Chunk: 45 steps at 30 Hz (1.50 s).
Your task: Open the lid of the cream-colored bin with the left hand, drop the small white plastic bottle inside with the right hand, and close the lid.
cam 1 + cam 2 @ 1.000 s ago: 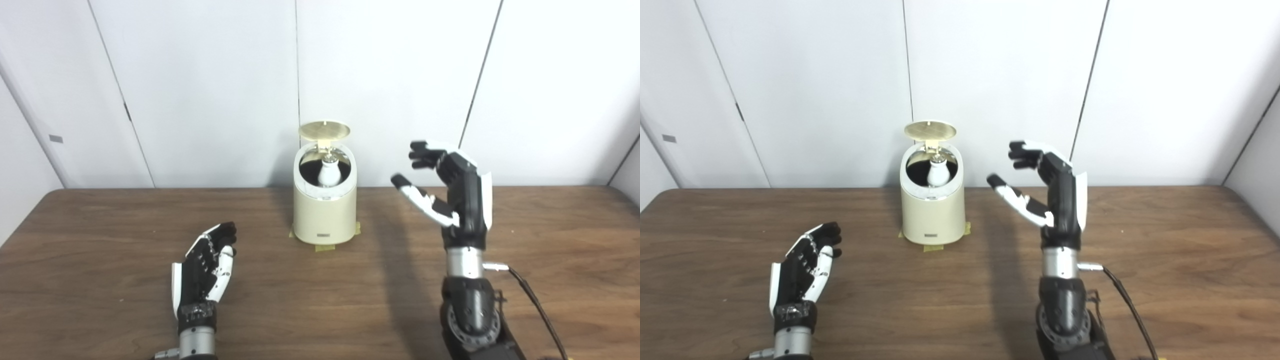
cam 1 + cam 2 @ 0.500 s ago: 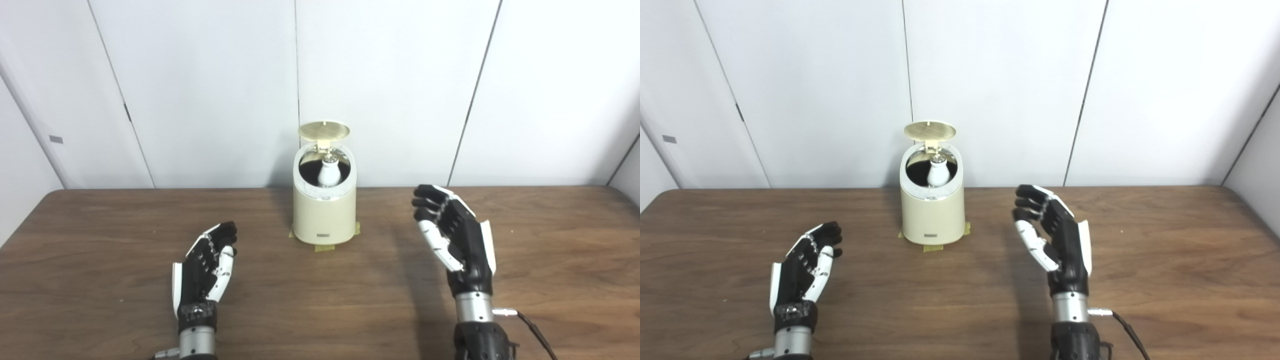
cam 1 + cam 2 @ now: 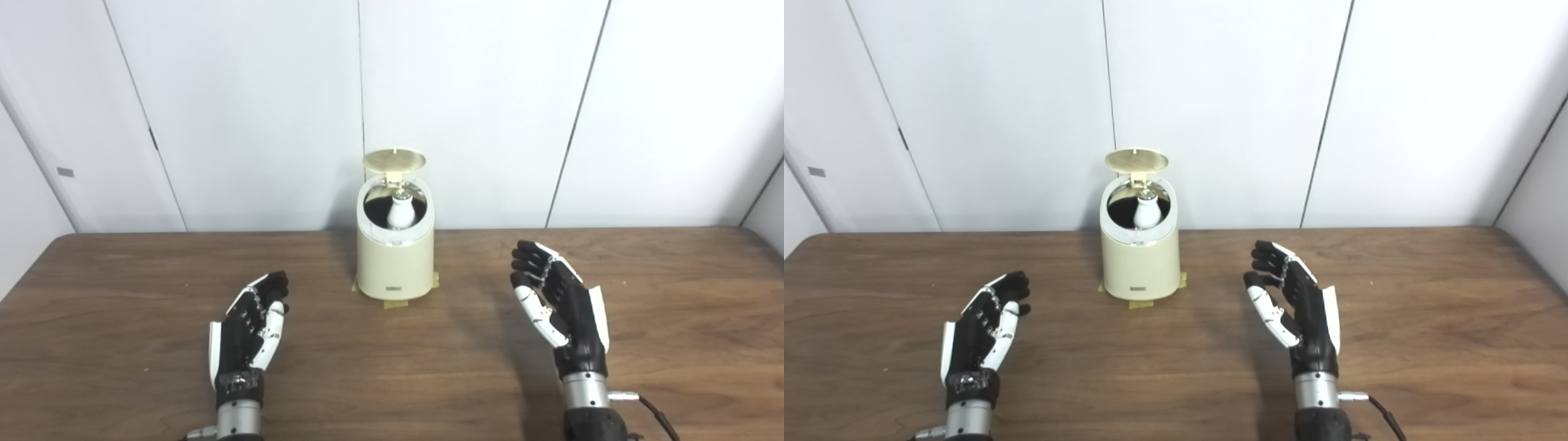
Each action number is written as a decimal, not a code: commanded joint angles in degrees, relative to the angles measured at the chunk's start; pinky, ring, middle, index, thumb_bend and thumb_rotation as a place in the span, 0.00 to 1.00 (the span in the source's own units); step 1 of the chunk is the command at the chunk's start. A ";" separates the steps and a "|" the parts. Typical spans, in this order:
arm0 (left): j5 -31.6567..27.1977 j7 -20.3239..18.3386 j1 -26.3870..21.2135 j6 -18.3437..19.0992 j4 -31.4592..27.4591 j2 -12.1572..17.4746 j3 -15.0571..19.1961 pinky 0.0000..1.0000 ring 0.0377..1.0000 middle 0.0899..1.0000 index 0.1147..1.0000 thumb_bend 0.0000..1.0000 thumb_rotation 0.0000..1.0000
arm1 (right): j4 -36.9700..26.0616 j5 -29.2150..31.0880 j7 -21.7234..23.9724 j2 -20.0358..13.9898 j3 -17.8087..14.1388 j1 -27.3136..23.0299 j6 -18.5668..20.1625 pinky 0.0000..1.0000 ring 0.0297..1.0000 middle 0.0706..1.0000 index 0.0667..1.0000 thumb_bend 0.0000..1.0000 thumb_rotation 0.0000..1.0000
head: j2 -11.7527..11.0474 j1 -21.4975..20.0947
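Item: cream-colored bin (image 3: 395,260), standing upright at the far middle of the wooden table (image 3: 122,294), close to the white wall panels (image 3: 257,110). Yellowish tape tabs (image 3: 397,302) show at its base. Its lid (image 3: 394,160) is raised on the rear hinge, leaving the mouth uncovered.

Item: small white plastic bottle (image 3: 400,211), inside the bin, neck uppermost, visible through the opening.

Item: my left hand (image 3: 251,321), held above the front left of the table, fingers curled in and holding nothing. The bin stands well apart from it, ahead and to its right.

Item: my right hand (image 3: 560,303), raised on edge at the front right, palm turned inward, fingers loosely apart, empty. The bin and bottle lie well apart, ahead and to its left.
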 commanded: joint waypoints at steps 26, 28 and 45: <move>14.34 -7.31 -17.17 17.09 -23.05 7.77 -2.85 0.80 0.84 0.81 0.81 0.45 0.82 | -2.08 -0.62 0.45 2.03 -1.38 -2.10 -0.61 0.65 0.69 0.70 0.71 0.31 0.53 | 0.02 -0.16; 16.88 -8.15 -19.89 19.31 -23.35 8.26 -3.92 0.81 0.85 0.82 0.80 0.48 0.86 | -2.19 -0.45 0.52 2.23 -1.43 -1.98 -0.58 0.65 0.69 0.70 0.71 0.31 0.53 | 0.19 -0.46; 33.47 -21.84 -36.65 34.99 -17.81 10.12 -15.33 0.99 1.00 0.95 0.91 0.90 0.98 | -1.36 -1.12 2.29 2.06 -0.74 -1.79 -1.17 0.65 0.71 0.72 0.72 0.32 0.55 | 0.05 -0.67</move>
